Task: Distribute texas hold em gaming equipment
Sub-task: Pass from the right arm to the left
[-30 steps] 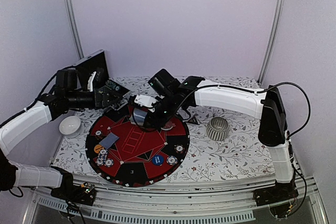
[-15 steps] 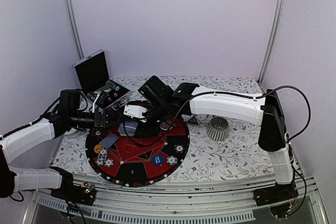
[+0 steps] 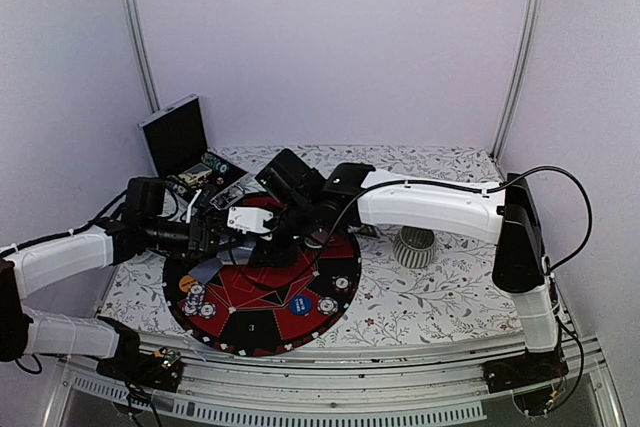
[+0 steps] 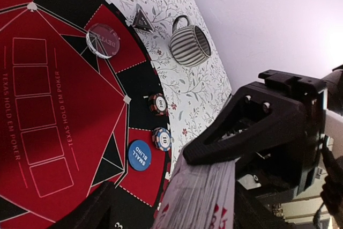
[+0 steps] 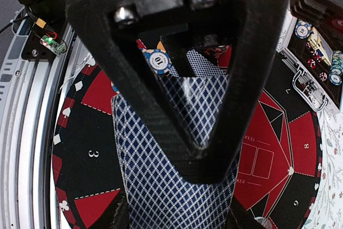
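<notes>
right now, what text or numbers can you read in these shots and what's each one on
"TEXAS HOLD EM POKER": red mat, printed twice.
"SMALL BLIND": blue disc.
"10": striped chip.
"6", "3", "8": the mat's rim segments.
Too blurred: clear disc lettering, second chip number, card deck edge marks.

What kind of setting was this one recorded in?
Most likely a lab robot cell, not a real card room: plain walls with metal corner posts, two robot arms fixed at the near edge, and a floral-clothed table carrying a round poker mat.
</notes>
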`<state>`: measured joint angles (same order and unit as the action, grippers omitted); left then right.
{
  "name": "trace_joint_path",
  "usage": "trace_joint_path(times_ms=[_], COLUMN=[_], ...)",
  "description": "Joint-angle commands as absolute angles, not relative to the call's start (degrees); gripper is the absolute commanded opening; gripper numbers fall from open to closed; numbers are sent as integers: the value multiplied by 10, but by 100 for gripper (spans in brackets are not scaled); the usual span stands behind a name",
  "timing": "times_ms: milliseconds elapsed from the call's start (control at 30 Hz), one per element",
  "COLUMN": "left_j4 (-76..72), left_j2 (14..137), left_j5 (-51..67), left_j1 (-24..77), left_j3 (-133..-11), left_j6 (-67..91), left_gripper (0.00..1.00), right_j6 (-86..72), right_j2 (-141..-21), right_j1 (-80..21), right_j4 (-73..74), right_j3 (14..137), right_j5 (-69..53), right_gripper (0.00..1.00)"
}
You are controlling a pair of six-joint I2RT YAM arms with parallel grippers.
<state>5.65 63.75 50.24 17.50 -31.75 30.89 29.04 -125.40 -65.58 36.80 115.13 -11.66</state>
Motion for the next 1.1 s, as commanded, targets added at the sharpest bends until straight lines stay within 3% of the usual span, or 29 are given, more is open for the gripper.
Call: trace_joint_path(times_ms=[0,200,433,500,600,667,900,1067], left_j4=[20,18,8,8,8,8,7,6], left_j2=[642,644,634,629,619,608,557,533], left_j5=[513,524,543,544,540,537,525,525], left_j1=[197,206,213,213,213,213,215,225], left_j3=[-311,-301,-301,-302,-304,-306,-315,-323], left_j6=[315,311,310,310,313,314,305,294], left_gripper=[65,45,0,0,0,0,0,0], right_j6=[305,309,315,315,310,305,215,64], right_j2=[-1227,-1222,-1222,-1222,-1213,-1197,-1131,-1120], right_j1=[-662,-663,-662,-662,-661,-657,-598,-553], right_j4=[345,331,326,326,321,313,293,196], right_j3=[1170,1170,1168,1166,1151,1129,1094,1051], right_j5=[-102,-96,-88,-88,-89,-99,-360,-457], right_gripper=[12,12,11,15,60,96,99,97])
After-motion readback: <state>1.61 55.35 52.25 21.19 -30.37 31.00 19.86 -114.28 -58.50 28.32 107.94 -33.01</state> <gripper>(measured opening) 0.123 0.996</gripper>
